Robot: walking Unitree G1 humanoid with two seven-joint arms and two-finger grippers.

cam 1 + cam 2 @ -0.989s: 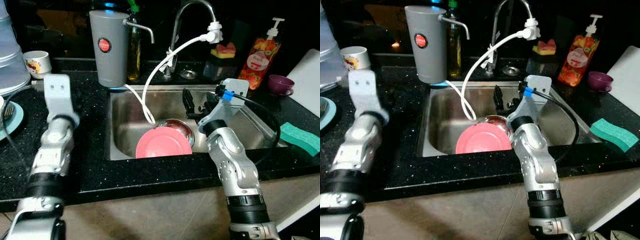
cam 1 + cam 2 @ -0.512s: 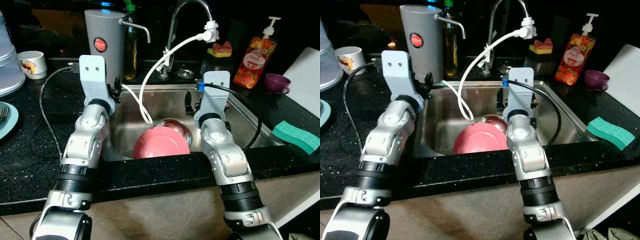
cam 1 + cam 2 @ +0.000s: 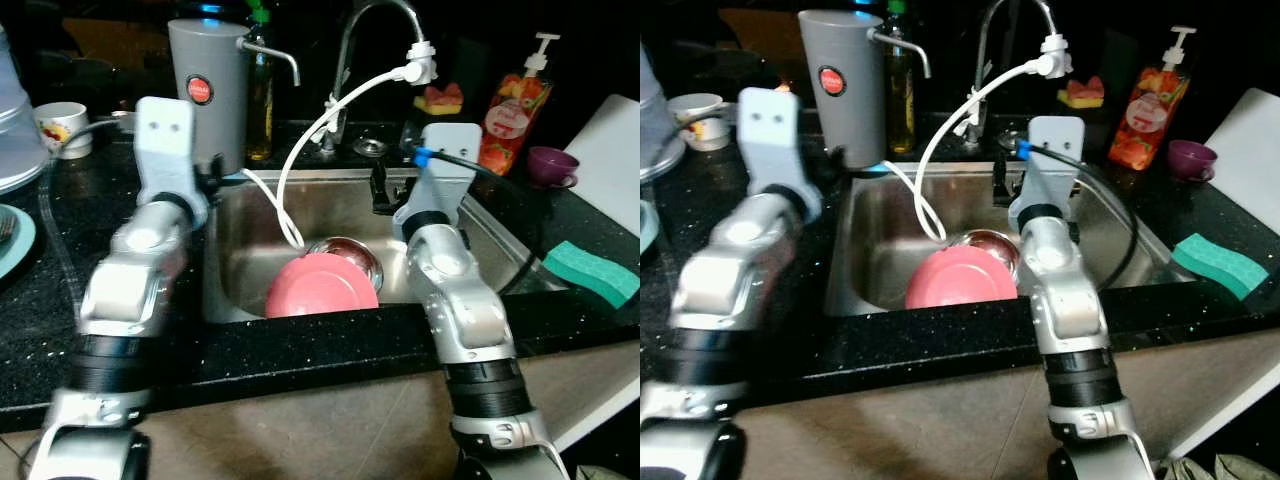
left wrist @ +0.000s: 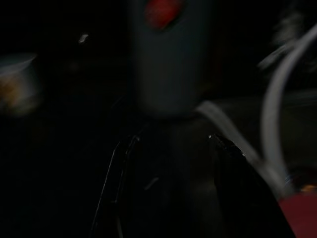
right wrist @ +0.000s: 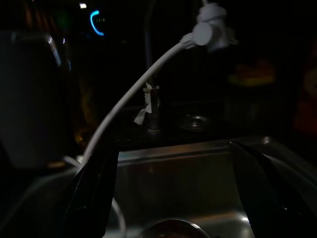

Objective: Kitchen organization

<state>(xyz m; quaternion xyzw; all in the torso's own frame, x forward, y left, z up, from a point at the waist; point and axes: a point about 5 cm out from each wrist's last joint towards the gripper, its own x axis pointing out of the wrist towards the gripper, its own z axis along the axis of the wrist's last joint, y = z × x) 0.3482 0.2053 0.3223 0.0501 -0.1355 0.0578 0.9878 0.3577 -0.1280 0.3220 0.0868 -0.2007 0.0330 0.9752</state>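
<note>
My right gripper [image 5: 171, 198] hangs over the back part of the stainless steel sink [image 3: 470, 225], its two black fingers [image 5: 96, 191] spread wide apart with nothing between them. Below them, in the sink's basin, a round pink plate [image 3: 322, 285] leans against a shiny metal bowl [image 3: 350, 252]. A white hose [image 3: 330, 110] runs from the head of the curved chrome faucet [image 3: 375, 15] down into the basin. My left gripper [image 4: 168, 193] is raised over the black speckled tabletop [image 3: 40, 300] at the sink's left rim, pointing at the tall grey water filter jug with a red badge [image 3: 208, 90]; its fingers are parted and empty. A green sponge [image 3: 592, 272] lies on the tabletop well to the right.
</note>
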